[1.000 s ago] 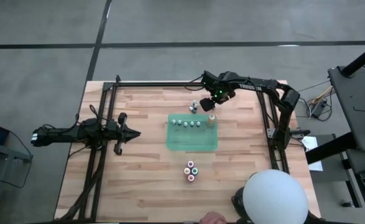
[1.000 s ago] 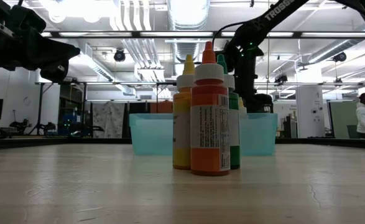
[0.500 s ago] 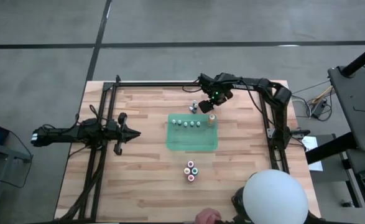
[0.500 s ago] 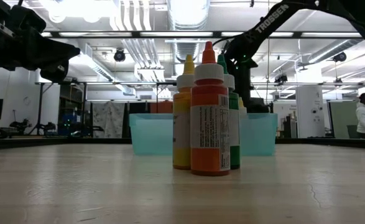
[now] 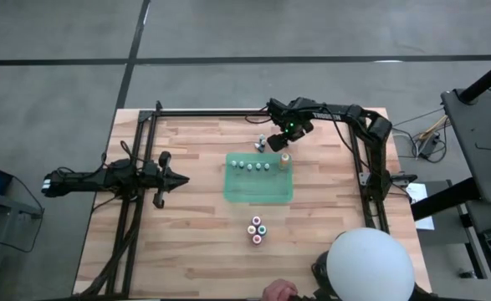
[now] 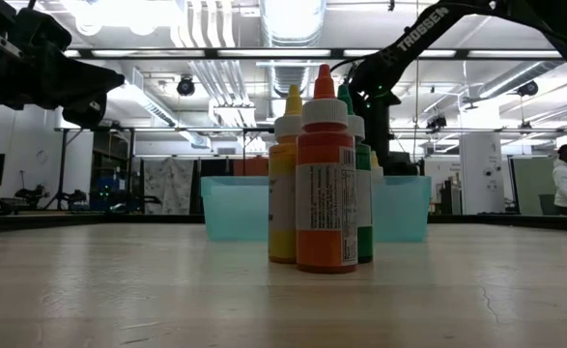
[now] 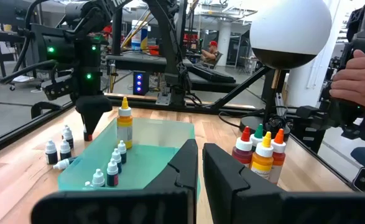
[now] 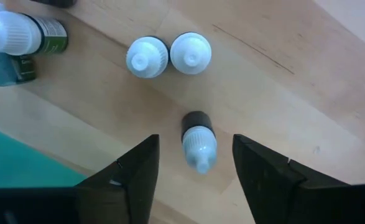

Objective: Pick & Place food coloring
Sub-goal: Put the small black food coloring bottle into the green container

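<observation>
Table [image 5: 186, 242]: wooden top, carrying every item listed below.

Teal tray [image 5: 258, 191]: lying at the table's centre. Along its far edge a row of small pale-capped bottles [image 5: 253, 165] is standing upright, with the taller yellow dropper bottle [image 5: 284, 160] closing the row at the tray's far right corner. Judged as the finished portion of the task.

Left gripper [image 5: 178, 177]: waiting over the table's left side, well apart from the tray, fingers pressed together and carrying nothing.

Right gripper [image 5: 273, 144]: hanging just beyond the tray's far edge, fingers [image 8: 129, 171] spread on either side of a lying bottle without touching it. Judged as settling in for the next pick.

Large squeeze bottles [image 5: 257, 228]: a cluster with red, green and yellow tops standing near the table's front edge, well apart from the tray. Whether these are awaiting transfer cannot be told.

Small bottles still off the tray [image 5: 262, 142]: a few sitting on bare wood beside the tray's far edge, under the right gripper. Two [image 8: 168, 56] are standing upright, caps touching.

Lying bottle [image 8: 198, 142]: on its side, long axis running along the gap between the open fingers, pale nozzle pointing toward the wrist camera, dark base pointing away toward the upright pair. Judged as the current target.
</observation>
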`<state>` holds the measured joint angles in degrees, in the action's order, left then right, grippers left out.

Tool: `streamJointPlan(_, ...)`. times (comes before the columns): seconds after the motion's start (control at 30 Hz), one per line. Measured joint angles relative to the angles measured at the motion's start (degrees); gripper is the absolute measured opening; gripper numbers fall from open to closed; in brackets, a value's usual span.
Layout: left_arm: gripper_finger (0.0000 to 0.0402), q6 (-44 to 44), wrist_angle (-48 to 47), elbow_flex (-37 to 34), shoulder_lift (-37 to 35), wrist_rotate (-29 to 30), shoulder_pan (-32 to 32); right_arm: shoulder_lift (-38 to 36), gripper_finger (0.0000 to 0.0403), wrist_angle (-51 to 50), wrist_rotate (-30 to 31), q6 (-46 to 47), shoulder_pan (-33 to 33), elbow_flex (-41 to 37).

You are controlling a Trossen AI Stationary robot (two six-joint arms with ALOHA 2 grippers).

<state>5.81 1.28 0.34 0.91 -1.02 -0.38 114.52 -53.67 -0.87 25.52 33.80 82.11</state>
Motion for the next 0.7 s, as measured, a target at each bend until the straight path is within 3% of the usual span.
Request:
streamJointPlan(0.47,0.0,0.01,-0.01,-0.01,0.0,-0.01,-0.02,0.0,0.0067,0.02,0.75,-0.24,0.0,0.0)
streamJointPlan(0.7,0.0,0.0,0.0,0.02,-0.02,0.0,-0.02,0.0,0.0056,0.0,0.97,-0.24,-0.04,0.0)
